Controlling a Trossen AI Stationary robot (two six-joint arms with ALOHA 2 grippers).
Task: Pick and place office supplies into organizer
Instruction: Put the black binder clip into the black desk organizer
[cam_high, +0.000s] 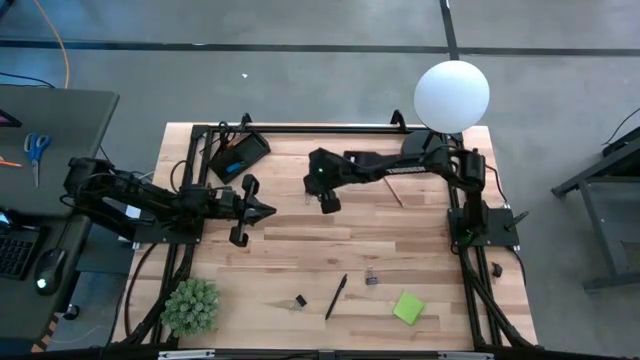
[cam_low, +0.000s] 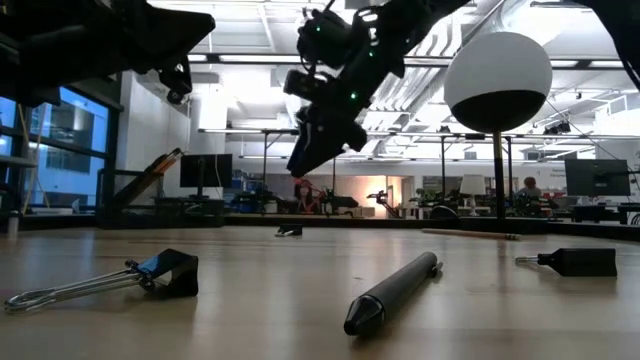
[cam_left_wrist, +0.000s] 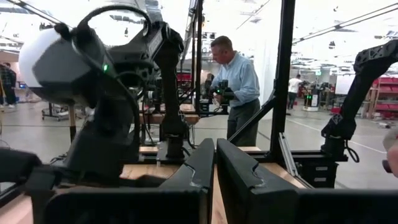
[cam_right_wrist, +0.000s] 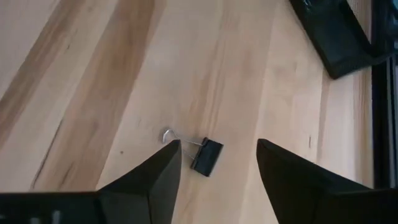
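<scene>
A black binder clip (cam_right_wrist: 207, 155) lies flat on the bare wood of the worktop (cam_high: 300, 250), wire handles splayed, and the right hand (cam_right_wrist: 217, 165) hangs directly over it with its fingers half open on either side, nothing held, apparently lining up for a straight-down pinch. From above, that right hand (cam_high: 328, 200) sits near the centre of the worktop, its arm reaching in from three o'clock. The organizer (cam_high: 238, 155) waits up at about ten o'clock, angled by the frame with something orange and blue already inside, near enough for a short carry. The rest of the supplies are strewn along the six o'clock edge: a black pen (cam_high: 337, 296) lying slantwise, another binder clip (cam_high: 300, 300) just to its nine o'clock side, a third clip (cam_high: 371, 277) toward four o'clock, and the green sticky-note pad (cam_high: 408, 307) out at five o'clock. A wooden pencil (cam_high: 392, 187) lies under the right arm toward one o'clock. Scattered like this, each piece probably needs its own trip, so most of the job looks undone. The left hand (cam_high: 268, 209) is clenched tight on nothing, parked at nine o'clock, pointing inward and out of the way. Round the edges: a white globe lamp (cam_high: 452, 95) at one o'clock, a spiky green plant (cam_high: 190, 305) at seven o'clock, and a person (cam_left_wrist: 239, 87) standing in the room beyond.
</scene>
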